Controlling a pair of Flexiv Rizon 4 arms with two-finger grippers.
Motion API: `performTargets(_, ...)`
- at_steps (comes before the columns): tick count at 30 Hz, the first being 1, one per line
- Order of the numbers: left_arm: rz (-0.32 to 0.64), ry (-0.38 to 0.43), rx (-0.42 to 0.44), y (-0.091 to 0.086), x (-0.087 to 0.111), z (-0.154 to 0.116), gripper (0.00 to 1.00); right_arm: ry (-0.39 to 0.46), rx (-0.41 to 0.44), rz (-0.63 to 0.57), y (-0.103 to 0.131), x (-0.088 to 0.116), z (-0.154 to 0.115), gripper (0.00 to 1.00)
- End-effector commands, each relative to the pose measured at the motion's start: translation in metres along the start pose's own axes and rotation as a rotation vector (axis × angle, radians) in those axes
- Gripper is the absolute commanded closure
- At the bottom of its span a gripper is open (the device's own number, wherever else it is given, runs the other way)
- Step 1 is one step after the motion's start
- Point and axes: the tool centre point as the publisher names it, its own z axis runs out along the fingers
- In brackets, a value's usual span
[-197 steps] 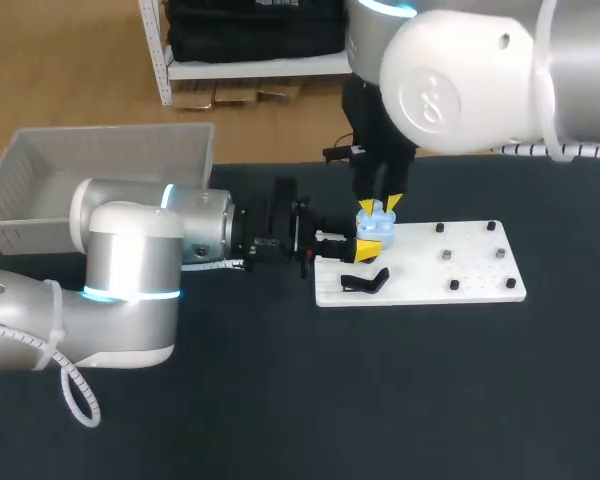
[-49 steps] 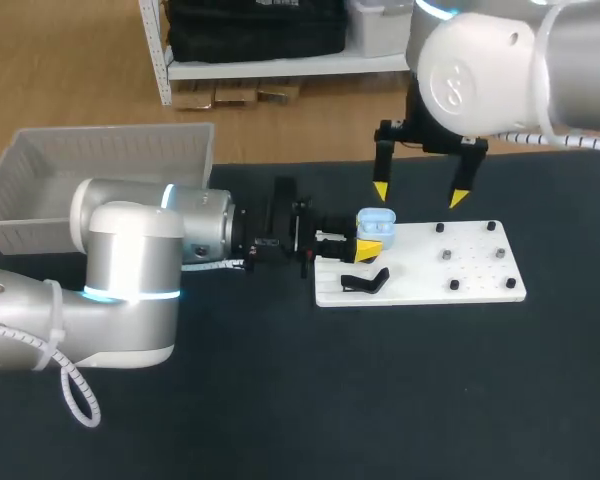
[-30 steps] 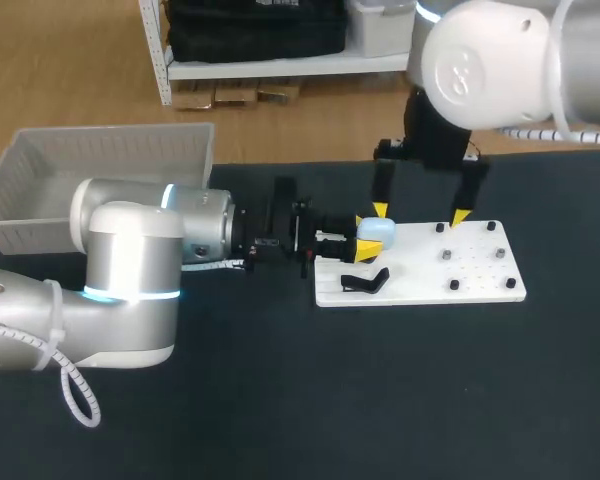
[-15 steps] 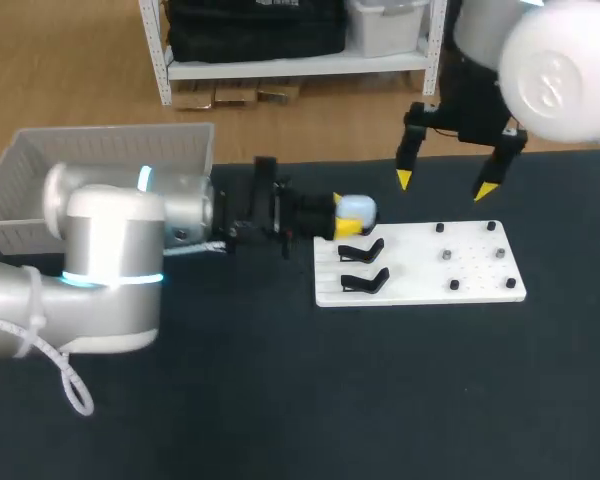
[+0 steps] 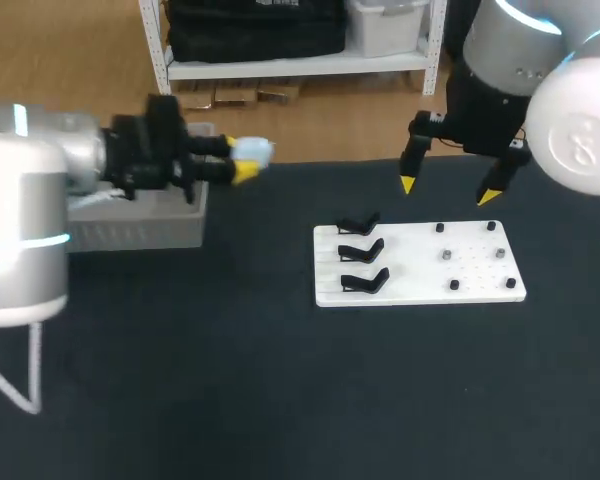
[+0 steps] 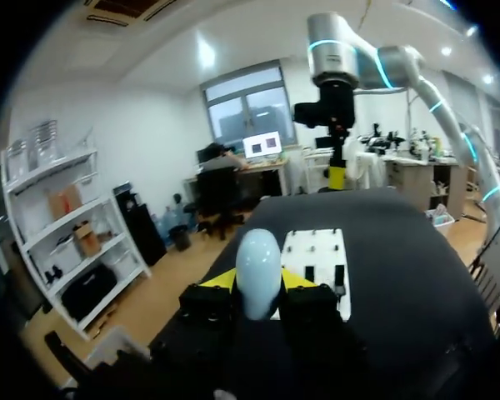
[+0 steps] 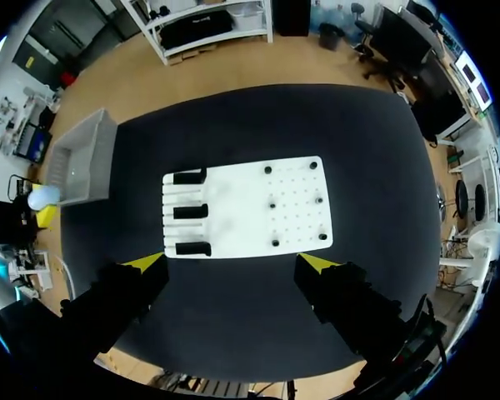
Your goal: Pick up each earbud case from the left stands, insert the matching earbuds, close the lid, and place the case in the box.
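Black cloth covers the table (image 5: 280,400), with a white board (image 5: 420,285) lying right of the frame's centre in the head view. Three black stands (image 5: 361,250) sit in a column along the board's left edge, all bare, and small dark pegs (image 5: 446,256) dot its right half. At the upper left, a grey box (image 5: 150,228) stands by the table's far edge.

My left gripper (image 5: 245,160) is raised at the upper left, just right of the box. Its yellow tips clamp a pale blue earbud case (image 5: 252,150) from two sides. Whether the case hangs over the box rim cannot be told. In the left wrist view the case (image 6: 258,271) stands upright between the fingers of the left gripper (image 6: 258,283) as a smooth rounded shape, with the board (image 6: 325,250) well ahead of it.

My right gripper (image 5: 449,190) hangs at the upper right, above the board's far edge, with its fingers spread wide and nothing between them. The right wrist view looks straight down: the right gripper (image 7: 233,263) is parted, the board (image 7: 250,208) is ahead of it, and the box (image 7: 83,162) and the case (image 7: 42,198) lie off to one side.
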Motion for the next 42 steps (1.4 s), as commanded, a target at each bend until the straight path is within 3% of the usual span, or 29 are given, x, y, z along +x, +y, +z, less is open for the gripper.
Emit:
performTargets(1, -0.044, 0.106, -0.145, 0.018, 0.008, -0.056, 1.00, -0.016, 0.000, 0.002, -0.001, 0.003, -0.001, 0.00)
performTargets(7, -0.131, 0.240, -0.233, 0.052, 0.047, -0.081, 1.00, -0.016, 0.000, 0.002, -0.001, 0.003, -0.001, 0.00)
performTargets(21, -0.352, 0.242, -0.293, 0.121, 0.120, -0.065, 1.00, -0.016, 0.000, 0.002, -0.001, 0.003, -0.001, 0.00)
performTargets(27, -0.406, 0.250, -0.300, 0.130, 0.141, -0.066, 1.00, -0.016, 0.000, 0.002, -0.001, 0.003, -0.001, 0.00)
performTargets(33, -0.407, 0.273, -0.289, 0.125, 0.143, -0.066, 1.00, -0.016, 0.000, 0.002, -0.001, 0.003, -0.001, 0.00)
performTargets(36, -0.391, 0.291, -0.288, 0.120, 0.138, -0.068, 0.38, -0.016, 0.000, 0.002, -0.001, 0.003, -0.001, 0.00)
performTargets(37, -0.385, 0.297, -0.287, 0.119, 0.137, -0.069, 0.00, -0.016, 0.000, 0.002, -0.001, 0.003, -0.001, 0.00)
performTargets(42, -0.358, 0.305, -0.289, 0.109, 0.128, -0.074, 0.00, -0.016, 0.000, 0.002, -0.001, 0.003, -0.001, 0.00)
